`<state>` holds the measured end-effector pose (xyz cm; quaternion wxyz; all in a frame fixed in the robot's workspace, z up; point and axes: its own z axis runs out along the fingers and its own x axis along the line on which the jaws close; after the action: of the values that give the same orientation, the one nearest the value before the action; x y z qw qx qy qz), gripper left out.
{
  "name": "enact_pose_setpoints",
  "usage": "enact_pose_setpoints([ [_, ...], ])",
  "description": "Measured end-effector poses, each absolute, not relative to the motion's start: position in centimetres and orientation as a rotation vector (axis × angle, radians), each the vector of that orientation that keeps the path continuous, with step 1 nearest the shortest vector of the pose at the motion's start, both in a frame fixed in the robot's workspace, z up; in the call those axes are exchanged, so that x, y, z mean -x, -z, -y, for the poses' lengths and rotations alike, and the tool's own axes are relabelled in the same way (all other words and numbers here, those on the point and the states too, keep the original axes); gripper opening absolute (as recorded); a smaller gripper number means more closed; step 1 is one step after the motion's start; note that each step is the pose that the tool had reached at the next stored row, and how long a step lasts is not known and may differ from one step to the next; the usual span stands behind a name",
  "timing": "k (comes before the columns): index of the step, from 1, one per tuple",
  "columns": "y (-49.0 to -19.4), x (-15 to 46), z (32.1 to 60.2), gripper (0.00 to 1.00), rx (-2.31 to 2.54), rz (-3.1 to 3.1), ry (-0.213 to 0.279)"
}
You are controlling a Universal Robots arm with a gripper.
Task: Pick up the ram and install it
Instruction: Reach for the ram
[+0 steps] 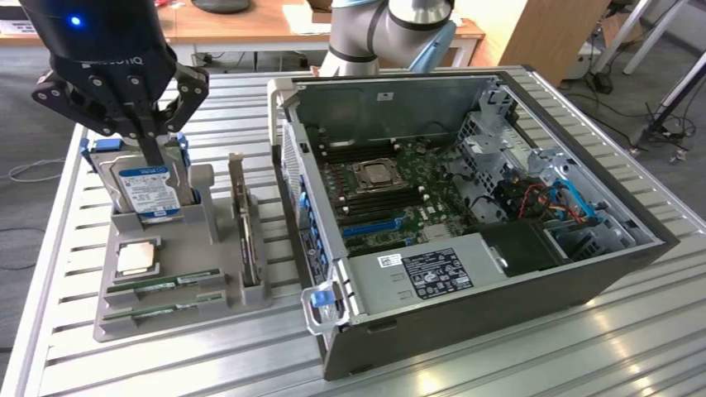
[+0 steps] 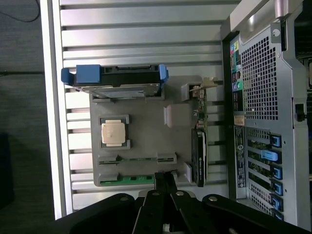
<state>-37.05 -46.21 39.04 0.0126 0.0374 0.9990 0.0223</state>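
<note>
Claw shut and empty over the parts tray

The claw point(image 1: 151, 149) hangs with fingers pressed together, gripping nothing, above the grey tray point(image 1: 221, 256) on the slatted bench point(image 1: 441, 372). The ram point(image 1: 165, 311) lies flat in the tray's end slot, with a second stick point(image 1: 164, 284) alongside it by the processor chip point(image 1: 137, 259), and the open computer case point(image 1: 419, 95) nearby.

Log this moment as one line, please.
gripper: shut, empty, above tray | ram: lying in tray, not picked up | computer case: open
</note>
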Motion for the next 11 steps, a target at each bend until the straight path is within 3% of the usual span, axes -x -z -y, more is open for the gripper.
enact_pose_setpoints([
  [11,-38.50,37.06,46.22,0.11,-0.117,-3.114,-0.069],
])
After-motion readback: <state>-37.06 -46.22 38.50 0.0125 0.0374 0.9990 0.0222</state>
